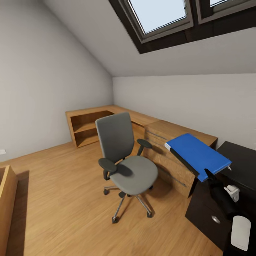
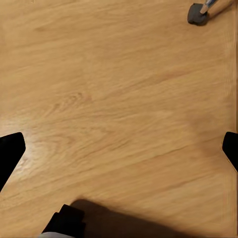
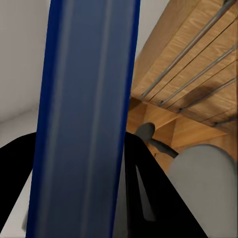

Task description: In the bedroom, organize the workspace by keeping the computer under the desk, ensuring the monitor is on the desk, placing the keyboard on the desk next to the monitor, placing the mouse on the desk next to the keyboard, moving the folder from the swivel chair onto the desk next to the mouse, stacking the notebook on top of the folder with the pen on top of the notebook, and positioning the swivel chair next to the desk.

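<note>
- So the right gripper [image 1: 208, 173] is clamped on the near corner of the folder [image 1: 197, 153], holding the blue binder up in the air at about 4 o'clock in the head view, tilted, above the oak drawer unit [image 1: 170, 156] and the edge of the desk [image 1: 238, 160].
- The right wrist view has the folder [image 3: 84, 119] edge-on between the dark fingers [image 3: 148, 198].
- The swivel chair [image 1: 124, 160] sits dead centre on the wood floor [image 1: 60, 199], seat bare, just beside the drawer unit.
- The left gripper [image 2: 119, 148] is spread wide open over bare floor, one chair castor [image 2: 197, 15] off at the edge.
</note>
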Available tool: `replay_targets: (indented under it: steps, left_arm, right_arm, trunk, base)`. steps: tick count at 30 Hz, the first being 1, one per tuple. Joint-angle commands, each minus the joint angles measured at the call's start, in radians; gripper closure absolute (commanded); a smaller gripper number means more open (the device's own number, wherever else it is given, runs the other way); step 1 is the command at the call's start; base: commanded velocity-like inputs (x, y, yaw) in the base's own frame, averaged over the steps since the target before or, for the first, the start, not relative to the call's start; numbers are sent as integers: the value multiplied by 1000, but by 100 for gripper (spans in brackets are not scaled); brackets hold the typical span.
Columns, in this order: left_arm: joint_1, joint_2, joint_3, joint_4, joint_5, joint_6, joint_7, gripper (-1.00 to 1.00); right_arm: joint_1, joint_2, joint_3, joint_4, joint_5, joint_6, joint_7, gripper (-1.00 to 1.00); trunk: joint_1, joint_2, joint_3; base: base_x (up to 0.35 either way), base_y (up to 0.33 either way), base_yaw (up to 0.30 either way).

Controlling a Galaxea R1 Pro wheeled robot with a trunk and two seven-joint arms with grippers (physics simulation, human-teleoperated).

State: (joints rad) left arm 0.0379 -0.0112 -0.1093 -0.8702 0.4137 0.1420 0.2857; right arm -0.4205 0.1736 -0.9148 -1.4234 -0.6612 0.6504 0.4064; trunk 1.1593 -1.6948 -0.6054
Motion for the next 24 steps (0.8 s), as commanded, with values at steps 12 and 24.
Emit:
replay_targets:
  steps: [12, 24]
  left_arm:
    - [0, -18, -2, 21, -39, -51, 10, -100]
    - [0, -74, -1, 117, -75, -225, 12, -100]
  right_arm:
    - [-2, 1, -13, 19, -1, -85, -115, 100]
    - [-7, -133, -7, 300, -6, -384, -158, 100]
  trunk:
    - [-46, 84, 37]
    - [-92, 168, 74]
  base:
    - [0, 0, -248]
    - [0, 0, -287]
